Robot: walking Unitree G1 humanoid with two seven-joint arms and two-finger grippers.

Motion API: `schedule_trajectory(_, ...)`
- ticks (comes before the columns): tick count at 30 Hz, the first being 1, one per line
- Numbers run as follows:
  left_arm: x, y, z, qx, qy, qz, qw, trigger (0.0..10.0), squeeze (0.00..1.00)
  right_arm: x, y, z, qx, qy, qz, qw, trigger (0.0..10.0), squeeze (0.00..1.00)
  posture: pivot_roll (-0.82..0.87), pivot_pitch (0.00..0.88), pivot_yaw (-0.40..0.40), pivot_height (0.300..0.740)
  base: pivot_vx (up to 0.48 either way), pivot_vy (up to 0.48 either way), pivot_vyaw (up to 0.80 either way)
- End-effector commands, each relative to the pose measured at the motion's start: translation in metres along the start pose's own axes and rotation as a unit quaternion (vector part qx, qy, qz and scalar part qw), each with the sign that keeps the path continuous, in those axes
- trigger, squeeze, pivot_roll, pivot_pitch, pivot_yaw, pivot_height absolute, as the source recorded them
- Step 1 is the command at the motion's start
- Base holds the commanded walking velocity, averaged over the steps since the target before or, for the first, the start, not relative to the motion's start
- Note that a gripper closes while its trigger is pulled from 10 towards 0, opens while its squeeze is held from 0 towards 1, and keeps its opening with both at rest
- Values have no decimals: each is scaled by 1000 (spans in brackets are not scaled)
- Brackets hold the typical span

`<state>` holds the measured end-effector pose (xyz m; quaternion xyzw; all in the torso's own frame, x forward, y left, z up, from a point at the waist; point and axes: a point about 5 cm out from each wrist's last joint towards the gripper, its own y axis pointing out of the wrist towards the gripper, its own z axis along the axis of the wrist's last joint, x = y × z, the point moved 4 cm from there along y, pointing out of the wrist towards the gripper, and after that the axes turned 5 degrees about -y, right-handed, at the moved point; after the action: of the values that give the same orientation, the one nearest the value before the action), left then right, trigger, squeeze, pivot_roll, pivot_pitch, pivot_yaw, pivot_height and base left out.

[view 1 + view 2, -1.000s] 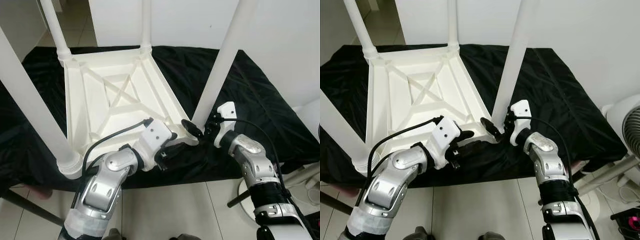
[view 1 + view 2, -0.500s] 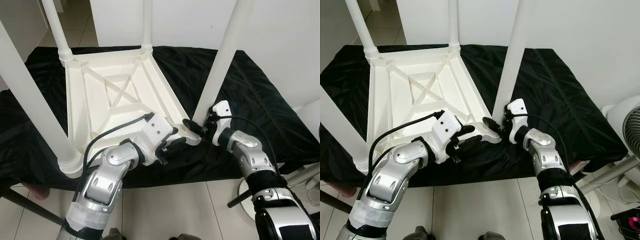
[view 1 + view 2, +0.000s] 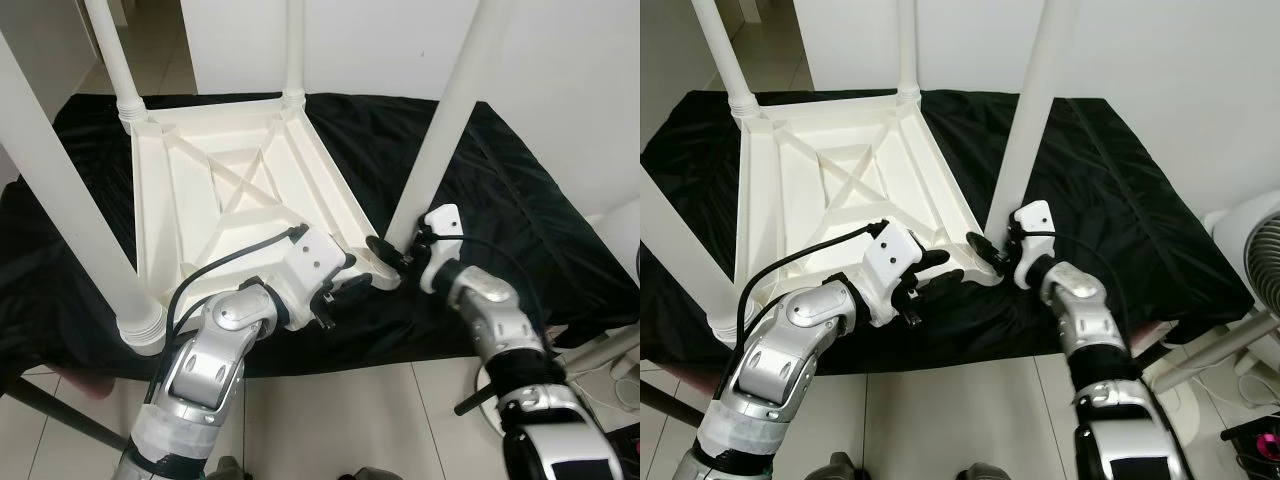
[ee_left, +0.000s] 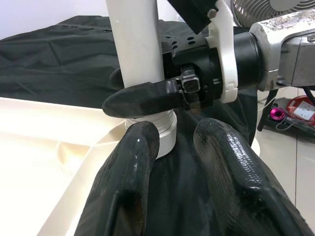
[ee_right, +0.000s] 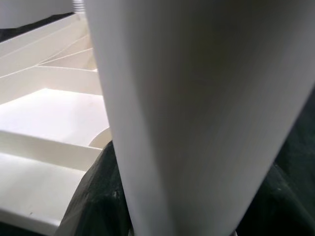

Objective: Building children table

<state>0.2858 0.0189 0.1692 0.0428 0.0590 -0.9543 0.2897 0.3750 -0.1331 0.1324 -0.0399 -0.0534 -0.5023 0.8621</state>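
A white children's table [image 3: 240, 190] lies upside down on a black cloth, its legs pointing up. The near right leg [image 3: 440, 130] stands in the corner socket. My right gripper [image 3: 392, 254] is shut on that leg just above its base; one black finger [image 4: 142, 98] wraps round the leg [image 4: 135, 44]. My left gripper [image 3: 345, 288] is open at the same corner of the table, its fingers [image 4: 128, 182] apart just short of the leg's collar, touching nothing. Close up in the right wrist view are the leg [image 5: 197, 98] and the table's underside [image 5: 49, 113].
The black cloth [image 3: 520, 200] covers the low surface under the table. Three more legs rise at the near left [image 3: 70, 210], far left [image 3: 110, 50] and far middle [image 3: 292, 45]. A white fan [image 3: 1255, 250] stands at the right on the tiled floor [image 3: 340, 420].
My left gripper has moved a little forward to the table's corner. The right gripper stays on the leg, and the leg's tilt has wobbled slightly.
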Motion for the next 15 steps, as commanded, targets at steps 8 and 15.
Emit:
schedule_trajectory(8,-6,-1,-4,-4,-3,44,999,10000,0,-22,0,-15,-36,49,-128,990,10000,0,-72,19,-29,740,0,0,0)
schedule_trajectory(15,-5,-1,-4,-6,-3,43,999,10000,0,-55,1,-14,-38,90,-167,981,10000,0,-68,21,-24,740,0,0,0)
